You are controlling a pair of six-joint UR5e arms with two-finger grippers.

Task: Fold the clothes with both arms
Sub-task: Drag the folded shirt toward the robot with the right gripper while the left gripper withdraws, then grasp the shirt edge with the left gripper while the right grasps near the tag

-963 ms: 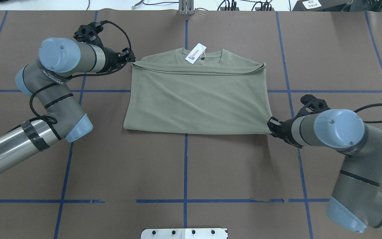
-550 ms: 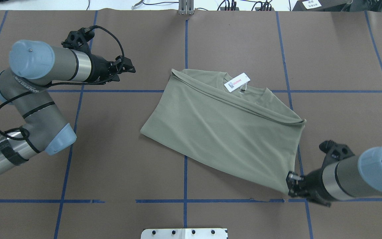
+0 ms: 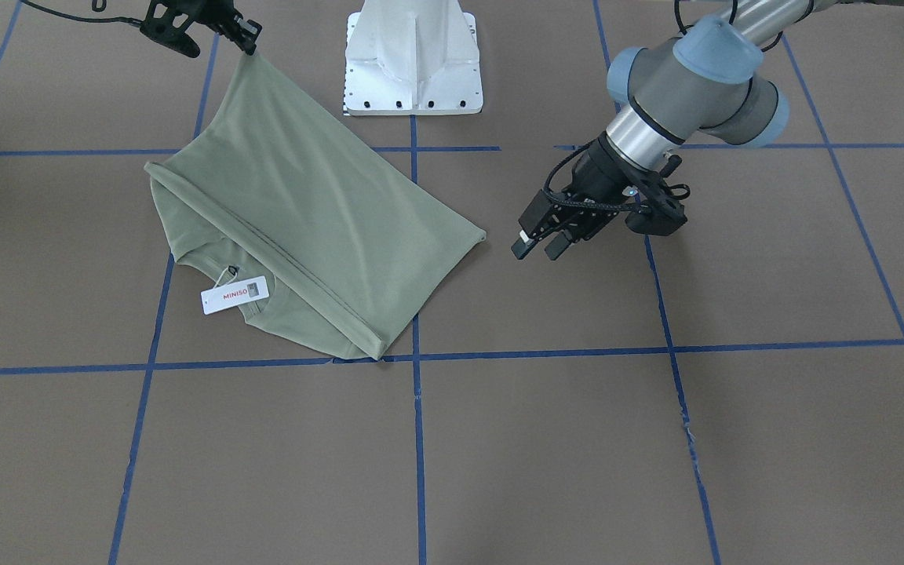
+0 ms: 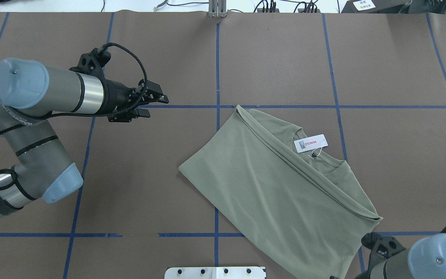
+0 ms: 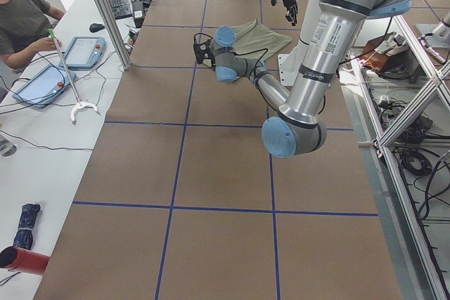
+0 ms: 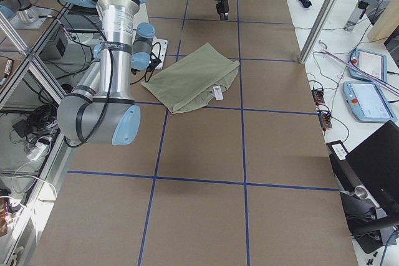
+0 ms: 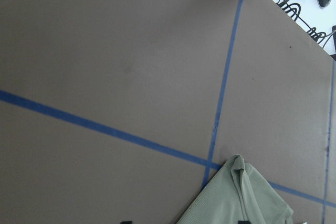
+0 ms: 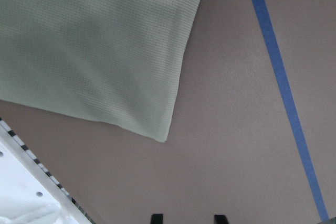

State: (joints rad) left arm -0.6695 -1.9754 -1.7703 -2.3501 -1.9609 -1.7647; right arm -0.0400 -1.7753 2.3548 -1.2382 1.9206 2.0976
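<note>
The olive-green shirt [image 4: 277, 186] lies folded and slanted on the brown table, its white hang tag [image 4: 310, 143] at the collar. The front view shows the shirt [image 3: 295, 204] with one corner reaching up to my right gripper [image 3: 246, 43]. In the right wrist view that corner [image 8: 163, 140] lies flat just ahead of the right gripper [image 8: 188, 217], whose fingers stand apart with nothing between them. My left gripper [image 4: 155, 105] hovers open well to the left of the shirt, also seen as the right-hand gripper in the front view.
The white pedestal base [image 3: 413, 55] stands at the near edge, close beside the shirt's pulled corner. Blue tape lines [image 4: 216, 58] grid the table. A person [image 5: 21, 15] sits at a desk with tablets beyond the far edge.
The right arm dragged the shirt toward the robot and to its right, turning it, and its fingers have come off the corner. The left gripper let go of the shoulder and drifted slightly inward.
</note>
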